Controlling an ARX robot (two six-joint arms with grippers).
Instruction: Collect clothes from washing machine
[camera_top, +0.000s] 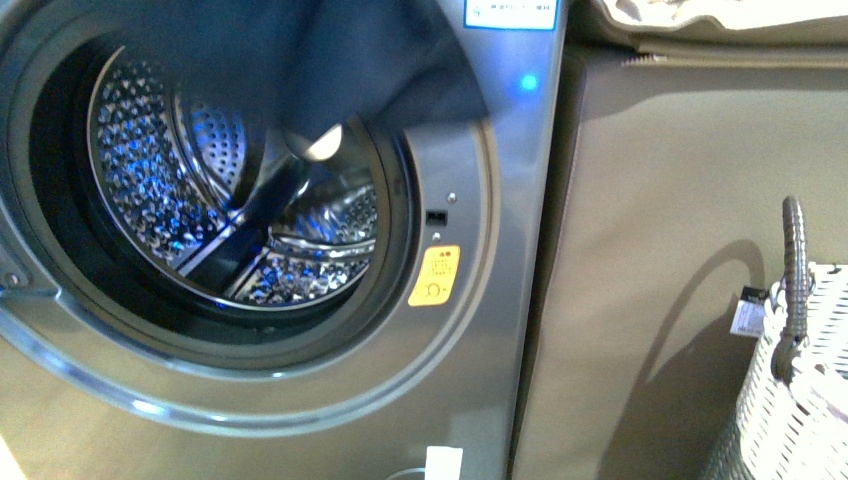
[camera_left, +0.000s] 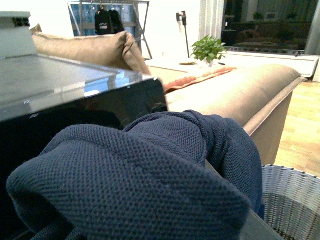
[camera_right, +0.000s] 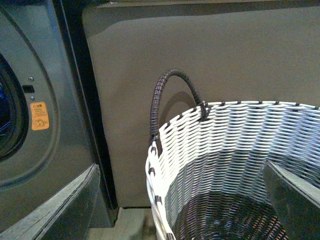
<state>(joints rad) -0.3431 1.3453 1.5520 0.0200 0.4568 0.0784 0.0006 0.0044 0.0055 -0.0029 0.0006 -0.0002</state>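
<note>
The dark navy clothes (camera_top: 340, 60) hang bunched across the upper open drum mouth of the grey washing machine (camera_top: 490, 300).

We are in a home, in a living area that doubles as a laundry corner. A grey metallic front-loading washing machine (camera_top: 478, 330) with a perforated steel drum (camera_top: 150, 170) stands just beside a tan upholstered sofa (camera_left: 240, 95), and a white woven basket with a dark wrapped handle (camera_right: 240, 145) sits near them. Past the sofa we see a leafy green potted plant (camera_left: 208, 48), a metal drying rack hung with dark garments (camera_left: 107, 20), an upright stick vacuum (camera_left: 182, 25) by the white wall, and a pale wooden floor (camera_left: 300, 130).
</note>
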